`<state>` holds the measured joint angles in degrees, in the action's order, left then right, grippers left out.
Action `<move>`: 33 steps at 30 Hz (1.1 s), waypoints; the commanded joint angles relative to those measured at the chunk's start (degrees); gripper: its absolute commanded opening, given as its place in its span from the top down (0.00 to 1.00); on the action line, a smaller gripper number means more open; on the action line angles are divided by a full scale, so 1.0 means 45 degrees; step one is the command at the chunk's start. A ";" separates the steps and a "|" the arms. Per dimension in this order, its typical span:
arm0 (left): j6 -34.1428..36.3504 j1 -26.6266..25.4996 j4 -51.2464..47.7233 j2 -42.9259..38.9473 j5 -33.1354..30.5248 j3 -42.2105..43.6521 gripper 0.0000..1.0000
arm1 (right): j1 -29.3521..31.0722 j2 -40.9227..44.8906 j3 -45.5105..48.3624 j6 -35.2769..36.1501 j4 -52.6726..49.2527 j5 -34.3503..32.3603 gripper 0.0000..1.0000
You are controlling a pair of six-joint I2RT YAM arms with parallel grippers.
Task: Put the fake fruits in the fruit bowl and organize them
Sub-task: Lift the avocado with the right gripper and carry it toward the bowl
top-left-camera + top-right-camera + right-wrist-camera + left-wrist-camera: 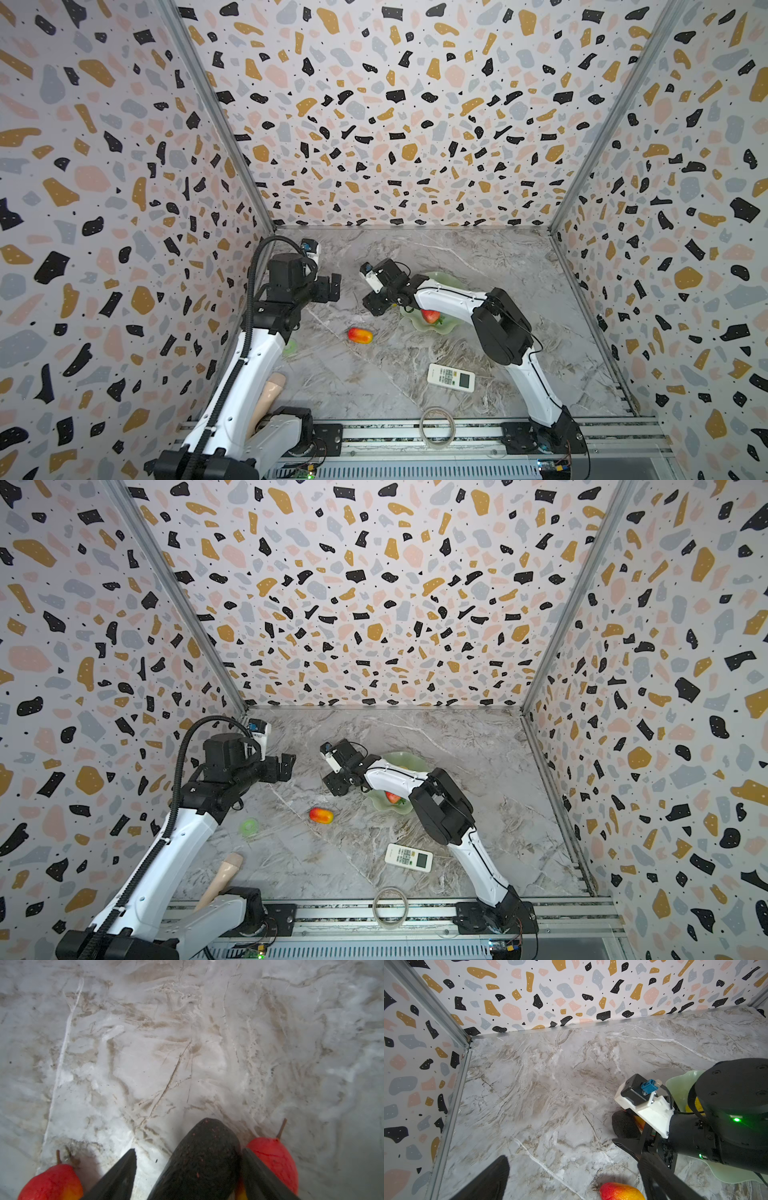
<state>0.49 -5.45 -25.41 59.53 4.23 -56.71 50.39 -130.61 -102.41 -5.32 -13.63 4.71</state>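
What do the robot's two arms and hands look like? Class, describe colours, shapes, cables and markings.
Both arms have white shells joined by bulky black joints. The left arm carries a thick black ribbed cable hose; the right arm has a thin black wire. The left hand and right hand are black, with flat tapering fingers. A green light glows on the right arm's joint.

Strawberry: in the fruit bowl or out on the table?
In. Both top views show the strawberry lying in the fruit bowl, inside its wavy rim.

right arm (449,296) covers most of the fruit bowl (437,330), but there's open marble (332,374) all round the loose red-orange fruit (360,335)
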 commanded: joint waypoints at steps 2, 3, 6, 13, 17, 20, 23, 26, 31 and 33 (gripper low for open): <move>0.0087 0.0060 0.0412 -0.0172 0.0085 0.0141 0.01 | 0.0101 -0.0202 -0.0557 -0.0158 -0.0438 0.0288 0.20; 0.0102 0.0060 0.0402 -0.0162 0.0095 0.0141 0.00 | 0.0105 -0.0277 -0.0633 -0.0155 -0.0477 0.0319 0.19; 0.0093 0.0060 0.0428 -0.0200 0.0095 0.0160 0.00 | 0.0121 -0.0495 -0.0869 -0.0157 -0.0604 0.0430 0.19; 0.0099 0.0060 0.0425 -0.0161 0.0075 0.0155 0.00 | 0.0161 -0.0605 -0.1167 -0.0126 -0.0604 0.0555 0.31; 0.0104 0.0060 0.0420 -0.0181 0.0046 0.0161 0.01 | 0.0166 -0.0427 -0.1151 -0.0077 -0.0643 0.0550 0.53; 0.0094 0.0060 0.0430 -0.0163 0.0064 0.0160 0.00 | 0.0168 0.0117 -0.0950 -0.0037 -0.0592 0.0516 0.58; 0.0103 0.0060 0.0412 -0.0094 0.0091 0.0133 0.00 | 0.0084 0.1161 -0.0489 0.0167 -0.0395 0.0477 0.59; 0.0094 0.0060 0.0426 -0.0084 0.0100 0.0129 0.00 | -0.0262 0.2560 0.0343 0.0214 -0.0048 0.0607 0.60; 0.0098 0.0060 0.0425 -0.0065 0.0129 0.0121 0.00 | -0.1375 0.5287 0.2665 -0.0079 0.0682 0.0064 0.61; 0.0088 0.0060 0.0422 -0.0064 0.0140 0.0120 0.00 | -0.1930 0.6454 0.3824 -0.0358 0.0953 -0.0508 0.61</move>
<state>0.49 -5.45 -25.39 59.53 4.23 -56.60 45.17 -108.71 -89.54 -5.34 -11.84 6.28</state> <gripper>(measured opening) 0.995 0.455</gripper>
